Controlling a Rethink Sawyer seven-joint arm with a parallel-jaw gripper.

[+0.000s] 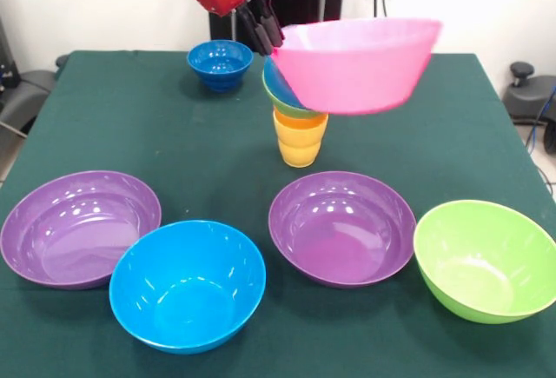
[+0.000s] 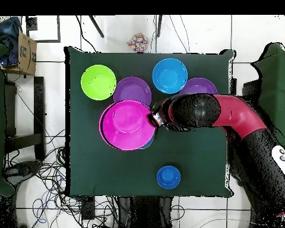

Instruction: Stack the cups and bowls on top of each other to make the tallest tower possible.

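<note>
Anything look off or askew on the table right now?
The pink bowl is held tilted by its rim in the gripper, hanging over the tower and off-centre from it. The tower's upper bowls also lean. Nothing spilled or damaged; the other bowls sit upright on the table.

A dark green table [image 1: 130, 126] is carrying everything. Along its edge farthest from the robot four large bowls are sitting apart from one another: a purple bowl [image 1: 80, 227] toward one corner, a blue bowl [image 1: 188, 284] beside it, a second purple bowl [image 1: 342, 227], and a green bowl [image 1: 485, 260] toward the other corner. A small dark blue bowl [image 1: 221, 63] is resting near the robot's edge. Around the middle, the tower [image 1: 299, 130] is standing on its orange cup.
</note>
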